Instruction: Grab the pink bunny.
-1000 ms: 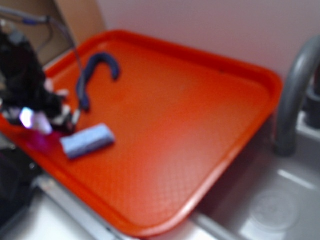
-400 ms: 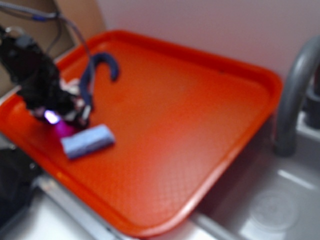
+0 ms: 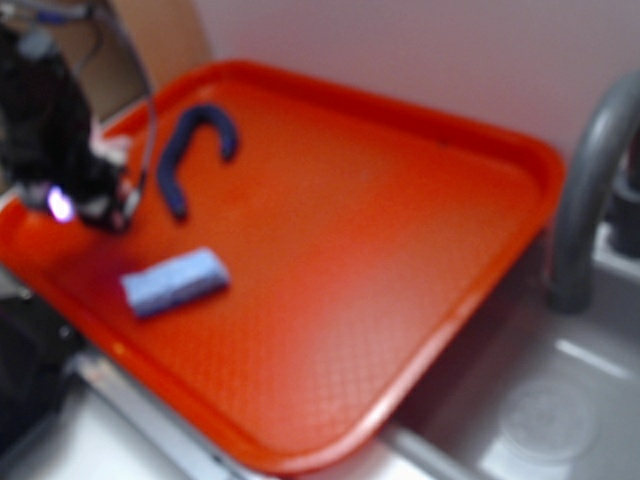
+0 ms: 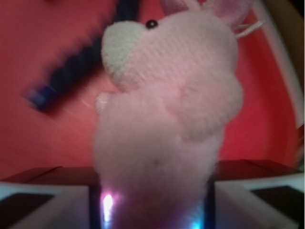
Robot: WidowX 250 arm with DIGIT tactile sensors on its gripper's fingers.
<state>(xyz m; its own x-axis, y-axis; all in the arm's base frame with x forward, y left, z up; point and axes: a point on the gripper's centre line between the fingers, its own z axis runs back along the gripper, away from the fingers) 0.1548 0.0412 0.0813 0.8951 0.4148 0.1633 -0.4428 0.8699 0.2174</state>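
Note:
In the wrist view the pink bunny [image 4: 167, 105], a fuzzy pale-pink plush with a white muzzle and a black eye, fills the gap between my jaws. Its lower body is pinched between them and its ears point away at the top. My gripper [image 4: 152, 183] is shut on it. Seen from the exterior, the black gripper [image 3: 100, 205] hangs over the left end of the orange tray [image 3: 400, 250], a little above its floor. There the bunny is almost wholly hidden behind the fingers.
A light-blue block [image 3: 175, 282] lies on the tray just right of and below the gripper. A dark-blue hook-shaped piece [image 3: 195, 140] lies behind it, blurred in the wrist view as the hook piece [image 4: 71, 71]. A grey faucet [image 3: 590, 190] and sink [image 3: 540, 420] are at right.
The gripper swung right toward the light-blue block, then rose and drew back to the left, away from it. The block and the hook piece have not moved.

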